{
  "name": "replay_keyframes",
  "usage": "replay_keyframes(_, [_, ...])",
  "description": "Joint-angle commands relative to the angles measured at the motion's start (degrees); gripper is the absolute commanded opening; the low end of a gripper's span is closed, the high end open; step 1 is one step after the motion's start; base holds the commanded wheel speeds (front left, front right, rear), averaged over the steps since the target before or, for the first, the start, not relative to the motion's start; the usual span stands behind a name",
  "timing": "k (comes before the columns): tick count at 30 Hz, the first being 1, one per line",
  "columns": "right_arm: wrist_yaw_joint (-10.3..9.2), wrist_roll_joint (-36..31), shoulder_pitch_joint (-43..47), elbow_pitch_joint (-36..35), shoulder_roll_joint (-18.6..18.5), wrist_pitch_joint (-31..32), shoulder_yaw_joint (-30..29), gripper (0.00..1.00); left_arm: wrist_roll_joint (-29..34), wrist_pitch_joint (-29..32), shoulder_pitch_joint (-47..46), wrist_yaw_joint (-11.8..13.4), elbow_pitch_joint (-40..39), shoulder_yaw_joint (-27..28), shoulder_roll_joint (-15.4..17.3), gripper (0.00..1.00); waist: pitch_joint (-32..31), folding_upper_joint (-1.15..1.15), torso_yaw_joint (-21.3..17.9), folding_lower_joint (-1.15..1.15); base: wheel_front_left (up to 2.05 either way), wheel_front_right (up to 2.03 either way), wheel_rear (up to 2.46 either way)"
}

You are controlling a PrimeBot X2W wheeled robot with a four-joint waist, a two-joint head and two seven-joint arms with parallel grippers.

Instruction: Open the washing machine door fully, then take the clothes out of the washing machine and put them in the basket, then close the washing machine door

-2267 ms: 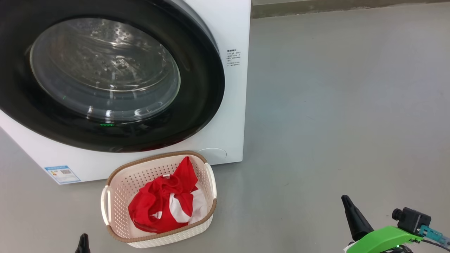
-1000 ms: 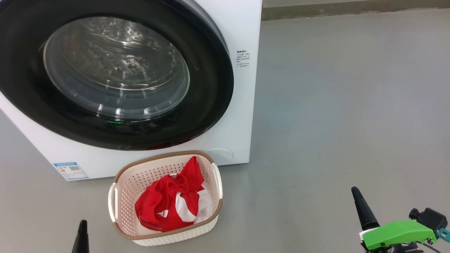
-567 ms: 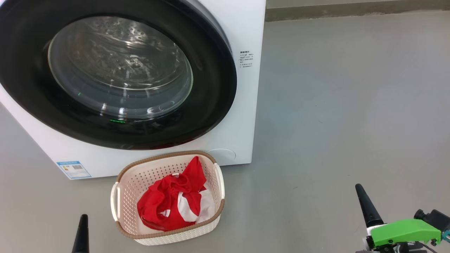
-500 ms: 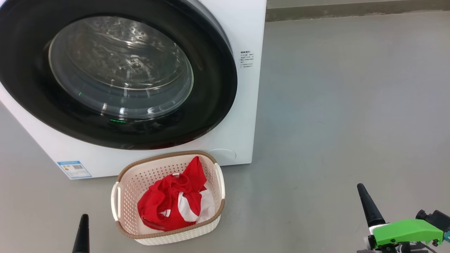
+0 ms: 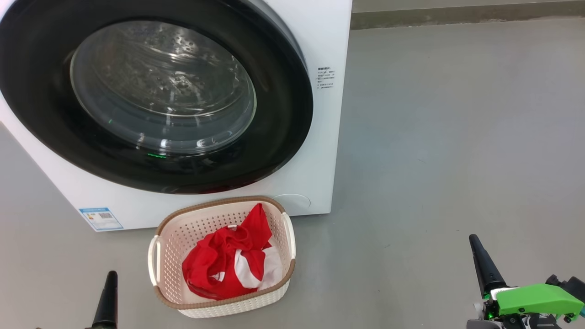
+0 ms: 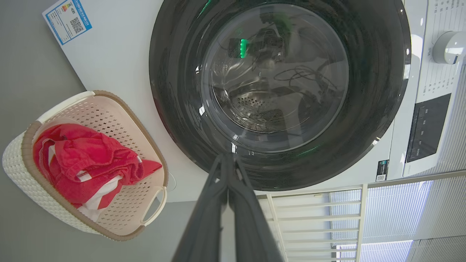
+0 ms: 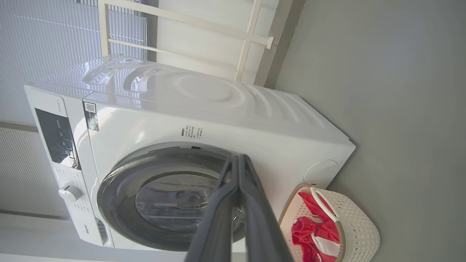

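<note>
The washing machine door looks flush on the washing machine, the clothes sit in the basket just in front, and the left gripper and right gripper, fingers clenched on nothing, should likely confirm the latch without nudging the basket.

White washing machine, black-rimmed door closed, red-white clothes in cream basket touching it

floor: smooth grey, right half and bottom of head view | skirting: darker strip, top right edge | blinds: pale slats, upper left of right wrist view | frame: white bars, top centre
</note>
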Motion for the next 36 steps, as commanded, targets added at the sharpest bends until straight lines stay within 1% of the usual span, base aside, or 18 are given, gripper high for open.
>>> replay_keyframes(1, [-0.04,1.34,-1.1,-1.93,0.01,0.64,0.71,0.0,-1.51,0.52,-2.59,-0.16,-1.68,1.83,0.78,0.0,-0.02,0.0,0.06,0.0,0.0,0.0,0.0])
replay_keyframes(19, [-0.06,10.95,-1.04,-3.68,1.24,3.72,-1.8,0.0,-11.69,3.47,-4.25,-0.19,-2.11,2.35,0.55,0.0,-0.23,0.0,0.93,0.0,0.0,0.0,0.0])
replay_keyframes(36, [-0.06,10.88,-1.05,-3.67,1.3,3.78,-1.89,0.0,-11.69,3.46,-4.25,-0.19,-2.11,2.35,0.55,0.0,-0.22,0.0,0.93,0.0,0.0,0.0,0.0])
